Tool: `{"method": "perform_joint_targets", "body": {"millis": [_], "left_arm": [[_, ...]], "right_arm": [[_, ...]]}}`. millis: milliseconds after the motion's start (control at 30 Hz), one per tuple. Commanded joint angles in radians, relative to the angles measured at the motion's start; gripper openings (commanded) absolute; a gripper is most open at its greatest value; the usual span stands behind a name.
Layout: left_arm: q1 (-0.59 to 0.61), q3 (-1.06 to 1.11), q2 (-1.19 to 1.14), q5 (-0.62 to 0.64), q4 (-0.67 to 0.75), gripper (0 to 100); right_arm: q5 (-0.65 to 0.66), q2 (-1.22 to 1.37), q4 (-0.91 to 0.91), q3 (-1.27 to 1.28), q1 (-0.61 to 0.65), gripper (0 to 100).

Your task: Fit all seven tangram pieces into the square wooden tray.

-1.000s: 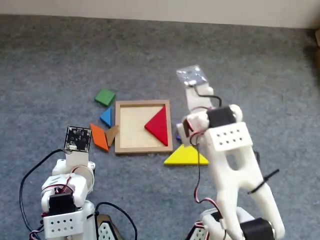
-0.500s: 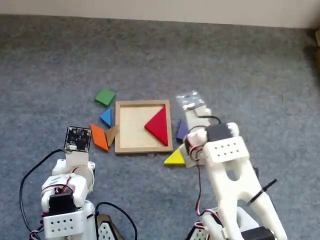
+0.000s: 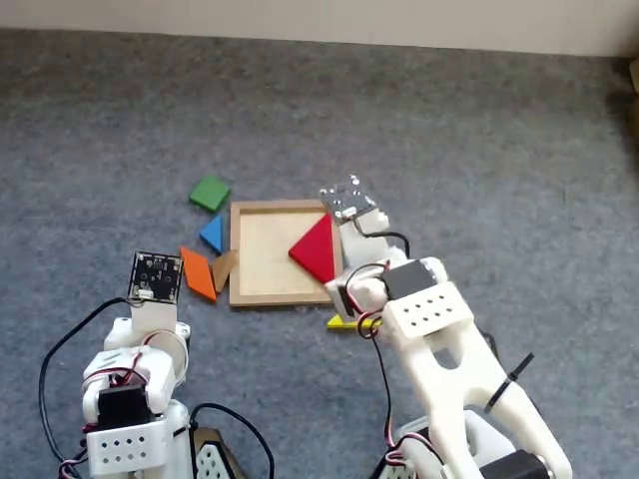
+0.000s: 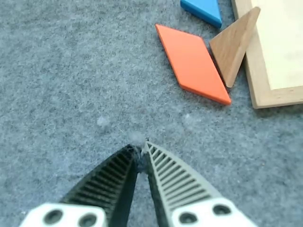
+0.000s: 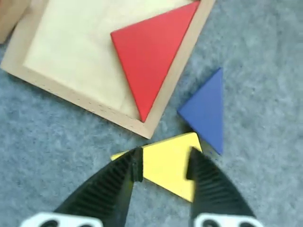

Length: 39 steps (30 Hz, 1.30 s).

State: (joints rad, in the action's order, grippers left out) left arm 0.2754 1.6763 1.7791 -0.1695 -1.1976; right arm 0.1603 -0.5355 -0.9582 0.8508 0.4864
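**A:** Where does our right tool [image 5: 164, 163] stand?

**B:** It is spread wide and low over the yellow triangle [image 5: 165, 178], with one finger on each side of the piece. We judge that it pinches nothing yet. We cannot tell whether the fingers touch the wood.

**A:** And the piece itself?

**B:** It lies flat on the grey counter [image 3: 479, 150], just outside the near corner of the tray [image 5: 75, 94]. The dark blue triangle [image 5: 206, 113] is just beside it.

**A:** How do we take it well, then?

**B:** We should centre the fingers across the piece before closing, so that it does not twist out. We lift it level and clear of the tray's rim. The red triangle [image 5: 149, 47] already lies inside with its long side against one wall. We would therefore turn the yellow one so its long side meets the neighbouring wall and its tip points to the middle. We should also take care not to nudge the blue piece.

**A:** And our left tool [image 4: 140, 149]?

**B:** Its fingers are pressed together and hold nothing, above bare counter. The orange parallelogram [image 4: 191, 64] and the wooden triangle [image 4: 234, 45] lie beyond it, the wooden one against the tray's outer edge.
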Motion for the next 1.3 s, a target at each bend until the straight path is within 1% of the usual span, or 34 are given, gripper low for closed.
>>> {"method": "perform_joint_targets", "body": {"millis": [0, 133, 300, 533, 600, 700, 1000, 1133, 1267], "left_arm": [[0.013, 0.019, 0.044, -0.006, 0.02, 1], [0.013, 0.019, 0.044, -0.006, 0.02, 1], [0.013, 0.019, 0.044, -0.006, 0.018, 1], [0.018, 0.019, 0.044, -0.006, 0.015, 1], [0.018, 0.019, 0.044, -0.006, 0.015, 1], [0.018, 0.019, 0.044, -0.006, 0.015, 1], [0.015, 0.019, 0.044, -0.006, 0.018, 1], [0.013, 0.019, 0.044, -0.006, 0.018, 1], [0.013, 0.019, 0.044, -0.006, 0.02, 1]], "right_arm": [[-0.011, -0.028, 0.027, -0.013, 0.041, 7.0], [-0.011, 0.008, 0.027, -0.015, 0.045, 6.8], [-0.011, 0.219, 0.027, -0.125, 0.041, 6.8], [-0.009, 0.472, 0.027, -0.295, -0.025, 6.8], [0.017, 0.513, 0.027, -0.315, -0.051, 6.8], [0.077, 0.55, 0.027, -0.317, -0.097, 6.8], [0.183, 0.562, 0.021, -0.251, -0.275, 6.7], [0.209, 0.561, 0.01, -0.223, -0.329, 6.6], [0.256, 0.513, -0.044, -0.208, -0.346, 6.6]]}}
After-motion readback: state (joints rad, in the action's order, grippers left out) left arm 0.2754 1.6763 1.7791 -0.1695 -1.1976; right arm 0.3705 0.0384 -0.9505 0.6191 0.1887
